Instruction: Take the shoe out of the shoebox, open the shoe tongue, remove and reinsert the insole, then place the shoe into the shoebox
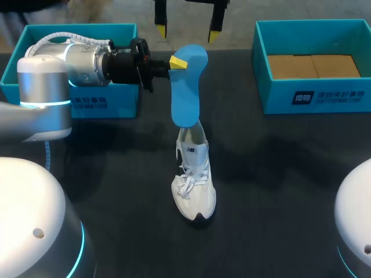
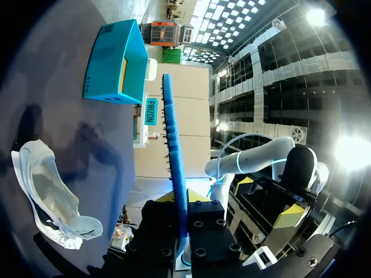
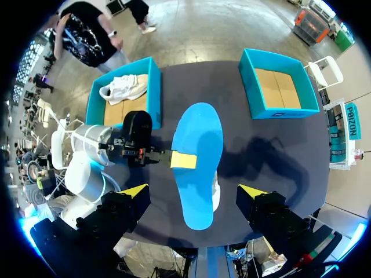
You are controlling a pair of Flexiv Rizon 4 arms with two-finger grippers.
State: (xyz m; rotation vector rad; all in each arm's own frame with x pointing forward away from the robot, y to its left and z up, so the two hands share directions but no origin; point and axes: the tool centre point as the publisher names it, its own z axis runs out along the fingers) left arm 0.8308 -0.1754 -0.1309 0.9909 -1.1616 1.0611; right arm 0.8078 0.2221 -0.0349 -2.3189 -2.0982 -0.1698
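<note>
Above the middle of the table, the blue insole (image 1: 188, 87) is held about level, well above the white shoe (image 1: 194, 185). No part of it is inside the shoe. The shoe stands on its sole on the dark table (image 1: 290, 191), toe toward the robot, laces loose.

The insole looks like thin foam: very light, floppy along its length, with a dotted face that should give fair grip. Pinched near one end it can sway or fold, and too hard a squeeze would likely crease it. A hold closer to the middle would probably steer the free end better into the narrow opening. The shoe seems light too, soft in the upper, and may tip if the insole pushes on it.

The left arm comes in level from the left, its wrist horizontal. The left claw (image 1: 178, 62) is clamped across the flat faces of the insole near one end. The left wrist view shows the insole (image 2: 174, 156) edge-on between the pads.

The right claw (image 1: 187, 32) hangs high over the far side, fingers spread, gripping nothing. An empty shoebox (image 1: 313, 92) sits at the far right.
</note>
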